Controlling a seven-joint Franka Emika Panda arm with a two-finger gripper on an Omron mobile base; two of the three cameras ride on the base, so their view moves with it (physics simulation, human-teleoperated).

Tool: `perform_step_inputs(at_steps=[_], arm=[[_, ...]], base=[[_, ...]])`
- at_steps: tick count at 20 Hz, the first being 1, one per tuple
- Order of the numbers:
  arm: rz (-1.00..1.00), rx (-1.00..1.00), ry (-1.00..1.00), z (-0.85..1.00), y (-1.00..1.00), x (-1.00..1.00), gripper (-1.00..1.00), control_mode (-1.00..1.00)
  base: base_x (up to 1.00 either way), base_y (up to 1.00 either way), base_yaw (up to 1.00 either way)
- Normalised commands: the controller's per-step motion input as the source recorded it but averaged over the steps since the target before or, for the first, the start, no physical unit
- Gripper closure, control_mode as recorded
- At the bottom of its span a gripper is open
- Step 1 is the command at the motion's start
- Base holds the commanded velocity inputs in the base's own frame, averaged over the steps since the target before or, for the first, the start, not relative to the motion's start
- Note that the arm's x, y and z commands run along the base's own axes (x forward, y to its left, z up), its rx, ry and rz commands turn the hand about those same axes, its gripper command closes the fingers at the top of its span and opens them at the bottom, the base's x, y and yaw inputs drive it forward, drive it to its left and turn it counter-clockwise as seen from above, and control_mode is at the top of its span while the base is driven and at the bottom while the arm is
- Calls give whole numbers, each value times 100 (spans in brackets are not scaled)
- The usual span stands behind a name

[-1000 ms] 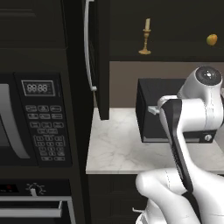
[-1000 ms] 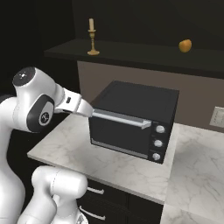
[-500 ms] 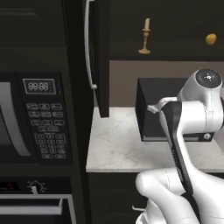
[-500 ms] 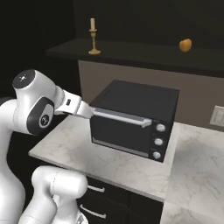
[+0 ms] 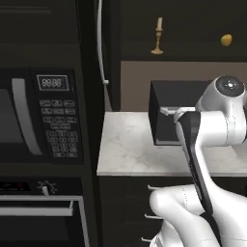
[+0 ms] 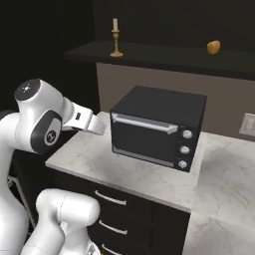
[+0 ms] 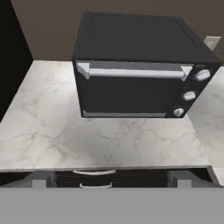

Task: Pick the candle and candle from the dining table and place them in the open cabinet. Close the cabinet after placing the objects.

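A thin cream candle in a brass candlestick (image 5: 157, 36) stands on the shelf of the open cabinet (image 5: 193, 54), also seen as the candle (image 6: 116, 38) on the cabinet's dark shelf (image 6: 154, 53). The cabinet door (image 5: 110, 43) hangs open with its long silver handle toward me. My gripper (image 7: 109, 180) is open and empty, its fingertips (image 7: 41, 179) wide apart. It hangs low over the counter's front edge and faces the black toaster oven (image 7: 135, 70), well below the shelf. The dining table is out of view.
A round orange-yellow fruit (image 6: 213, 47) lies further right on the same shelf. The toaster oven (image 6: 157, 127) sits on the marble counter (image 6: 99, 164) under the cabinet. A built-in microwave (image 5: 43, 116) and an oven below it fill the left. Drawers run under the counter.
The whole picture has shifted slightly in both base views, so the base has moved a little. The arm keeps its pose and the gripper stays open.
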Motion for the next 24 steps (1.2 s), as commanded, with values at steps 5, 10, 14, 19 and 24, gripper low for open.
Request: perform_step_inputs(at_steps=[5, 10, 14, 19, 24], arm=[[0, 0, 0, 0, 0, 0, -100, 100], [0, 0, 0, 0, 0, 0, -100, 100], [0, 0, 0, 0, 0, 0, -100, 100], [0, 0, 0, 0, 0, 0, -100, 100], [0, 0, 0, 0, 0, 0, -100, 100]], base=[[-71, 5, 11], [-67, 29, 16], [-45, 47, 28], [-34, 52, 36], [-29, 56, 37]])
